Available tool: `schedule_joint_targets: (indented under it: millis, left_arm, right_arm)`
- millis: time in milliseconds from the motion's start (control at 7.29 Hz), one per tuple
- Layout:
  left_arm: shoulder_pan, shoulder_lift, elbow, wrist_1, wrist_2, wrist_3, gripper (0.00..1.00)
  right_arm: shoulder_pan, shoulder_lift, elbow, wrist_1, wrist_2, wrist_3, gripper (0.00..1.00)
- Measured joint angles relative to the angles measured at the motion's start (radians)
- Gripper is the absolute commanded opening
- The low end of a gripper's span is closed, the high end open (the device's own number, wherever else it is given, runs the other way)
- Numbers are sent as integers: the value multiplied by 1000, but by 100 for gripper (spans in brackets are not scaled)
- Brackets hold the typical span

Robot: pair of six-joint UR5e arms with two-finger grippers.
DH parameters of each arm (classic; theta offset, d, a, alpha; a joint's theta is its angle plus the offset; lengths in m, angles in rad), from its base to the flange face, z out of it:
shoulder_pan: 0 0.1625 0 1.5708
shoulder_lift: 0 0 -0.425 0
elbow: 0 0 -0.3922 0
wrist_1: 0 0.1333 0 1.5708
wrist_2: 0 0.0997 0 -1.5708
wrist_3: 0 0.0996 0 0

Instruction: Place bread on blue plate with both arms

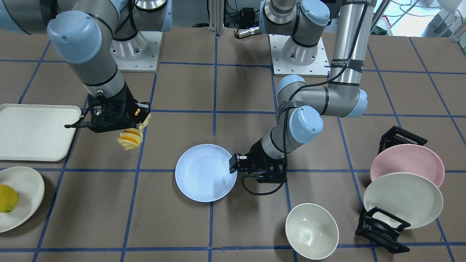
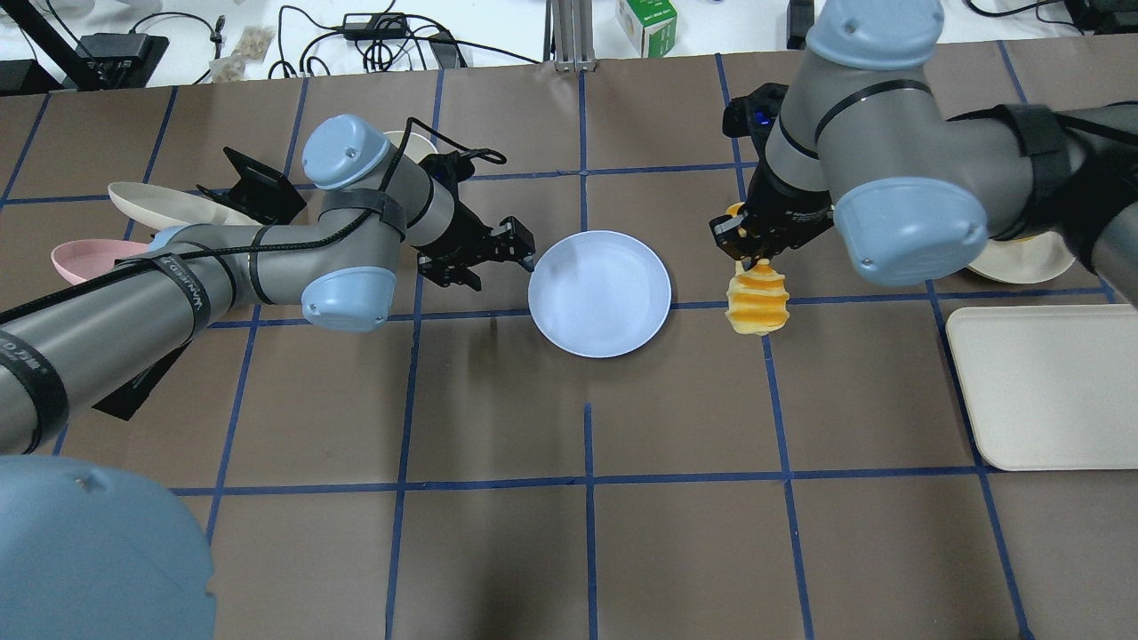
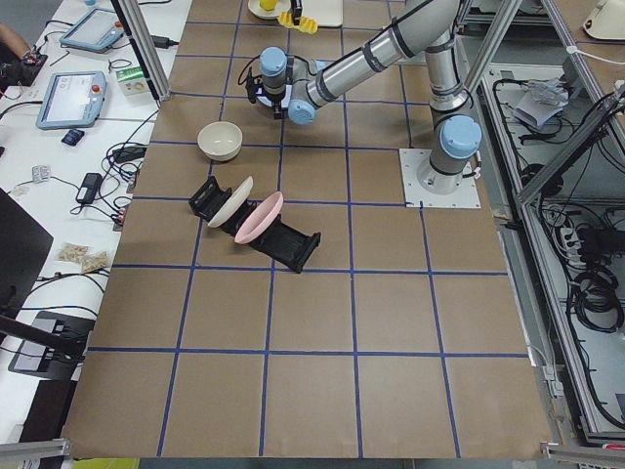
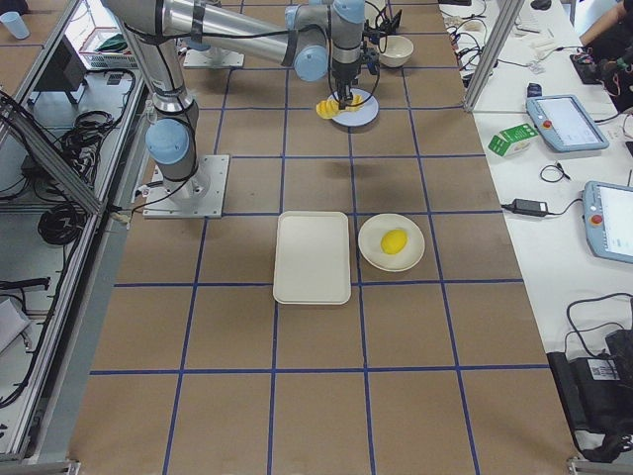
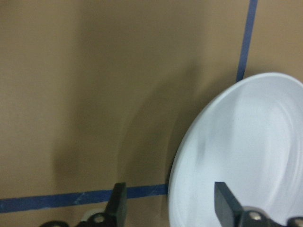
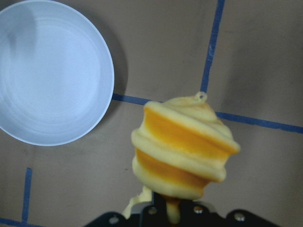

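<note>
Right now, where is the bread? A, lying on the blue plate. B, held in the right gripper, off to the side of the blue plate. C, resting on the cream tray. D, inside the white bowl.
B: the bread hangs from the right gripper, which is shut on it, beside the blue plate, whose surface is bare.

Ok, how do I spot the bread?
Find the pale blue plate in the middle of the brown table. Right beside it, the robot's right hand dangles the bread above the table. It is stripy, with orange and yellow ridges, unlike the smooth round lemon farther away.
</note>
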Motion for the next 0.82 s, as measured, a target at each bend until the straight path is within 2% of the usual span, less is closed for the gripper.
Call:
schedule_joint_targets:
  millis: [137, 412, 686, 824]
  left_arm:
    - [8, 36, 49, -69, 68, 5, 100]
    - [52, 113, 179, -331, 243, 89, 100]
    - [132, 210, 294, -621, 294, 159, 100]
    - [157, 264, 321, -720, 299, 168, 100]
  right_arm:
    - [46, 44, -2, -82, 11, 46, 6]
    - [141, 141, -6, -249, 27, 142, 6]
    - [174, 204, -10, -328, 31, 167, 17]
    - [178, 235, -10, -376, 31, 171, 31]
